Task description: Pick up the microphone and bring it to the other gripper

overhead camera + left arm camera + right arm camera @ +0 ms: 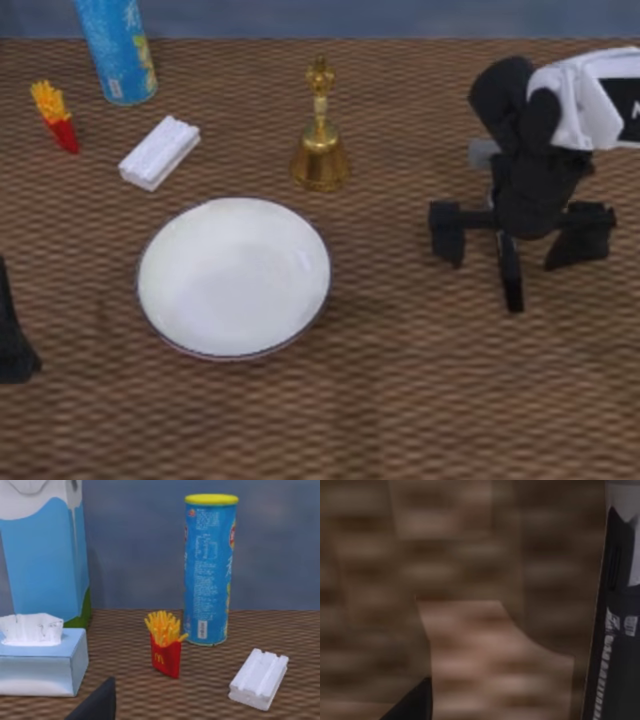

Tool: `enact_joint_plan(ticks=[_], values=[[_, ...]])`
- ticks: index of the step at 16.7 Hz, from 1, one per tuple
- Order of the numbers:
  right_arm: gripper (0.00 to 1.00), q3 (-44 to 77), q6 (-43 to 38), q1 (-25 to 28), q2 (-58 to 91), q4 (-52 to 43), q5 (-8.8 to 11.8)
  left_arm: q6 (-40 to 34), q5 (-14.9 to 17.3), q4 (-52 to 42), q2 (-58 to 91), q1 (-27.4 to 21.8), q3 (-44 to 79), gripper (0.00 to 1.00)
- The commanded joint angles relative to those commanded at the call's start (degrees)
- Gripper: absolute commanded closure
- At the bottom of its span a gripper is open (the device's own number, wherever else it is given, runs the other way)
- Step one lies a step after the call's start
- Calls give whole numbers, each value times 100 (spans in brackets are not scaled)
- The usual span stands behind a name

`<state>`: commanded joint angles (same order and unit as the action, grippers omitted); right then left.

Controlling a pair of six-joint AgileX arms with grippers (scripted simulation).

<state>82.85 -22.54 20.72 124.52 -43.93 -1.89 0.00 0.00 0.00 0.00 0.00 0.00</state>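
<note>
The left gripper (12, 345) sits parked at the table's (420, 400) left edge, and I cannot tell how far its claw is open. Moving right: a white plate (233, 276), then a gold bell (320, 135) behind it. At the right, the right gripper (520, 235) hangs low with its fingers spread wide, straddling the black microphone (510, 272) lying on the table, not gripping it

From above we look down on the table (420, 400). Our left wrist camera looks level across it, sharing the fries (55, 115) (165, 647) and blue can (118, 50) (209, 570). Our right wrist camera sits close over the weave.
</note>
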Motion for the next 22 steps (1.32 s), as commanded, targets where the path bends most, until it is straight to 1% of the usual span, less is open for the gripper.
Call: enact_joint_plan(ticks=[2, 6, 19, 20, 22], values=[[0, -114, -1, -2, 124, 202, -1, 0, 0, 0, 0, 0, 0, 0], [0, -121, -1, -2, 132, 214, -1, 0, 0, 0, 0, 0, 0, 0], [98, -121, -1, -2, 132, 214, -1, 0, 0, 0, 0, 0, 0, 0], [100, -121, -1, -2, 132, 214, -1, 0, 0, 0, 0, 0, 0, 0], [100, -121, -1, -2, 132, 214, -1, 0, 0, 0, 0, 0, 0, 0]])
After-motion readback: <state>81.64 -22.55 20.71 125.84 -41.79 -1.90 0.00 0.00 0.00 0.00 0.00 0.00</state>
